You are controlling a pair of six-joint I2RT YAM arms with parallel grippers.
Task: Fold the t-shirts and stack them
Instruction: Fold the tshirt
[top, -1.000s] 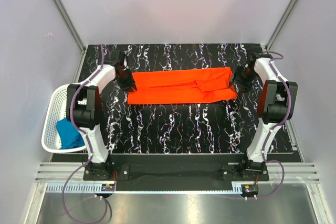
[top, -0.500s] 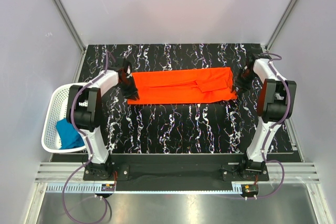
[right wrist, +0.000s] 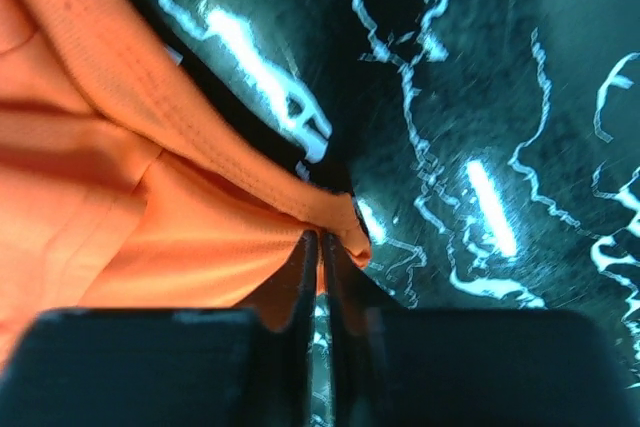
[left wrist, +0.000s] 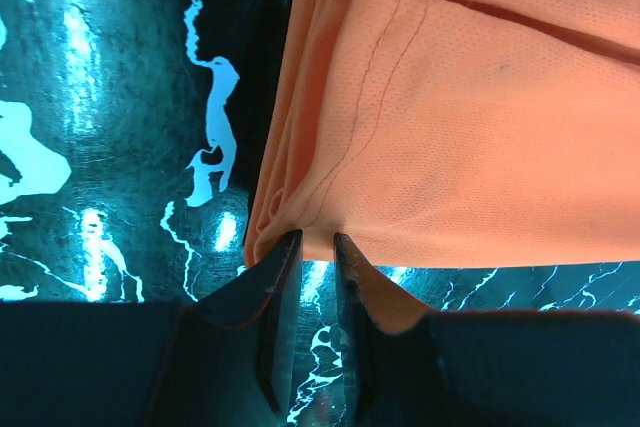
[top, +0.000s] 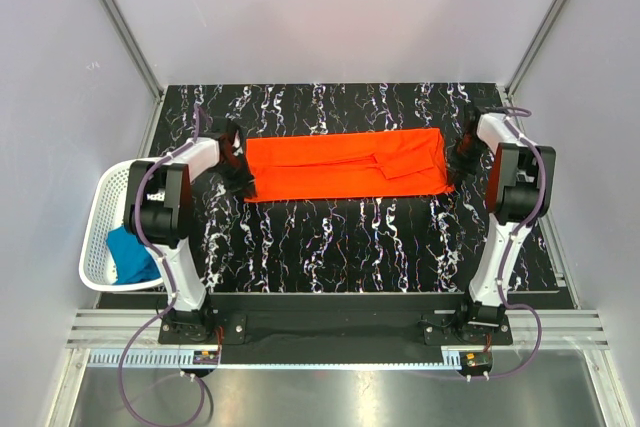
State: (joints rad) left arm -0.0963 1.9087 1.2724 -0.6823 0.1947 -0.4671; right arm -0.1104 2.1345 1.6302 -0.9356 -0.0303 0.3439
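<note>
We see the orange-red t-shirt [top: 345, 162] folded into a long, flat band lying crosswise on the far half of the black marbled table [top: 330, 237]. A folded layer shows on top, right of the middle. Close up, the cloth is a fine mesh knit with stitched hems. The teal t-shirt [top: 130, 255] lies crumpled in the white mesh basket [top: 100, 207] at the table's left edge.

Matt knit cloth orange-red t-shirt [top: 340, 162], glossy marbled table [top: 350, 242], white plastic mesh basket [top: 99, 209]
</note>
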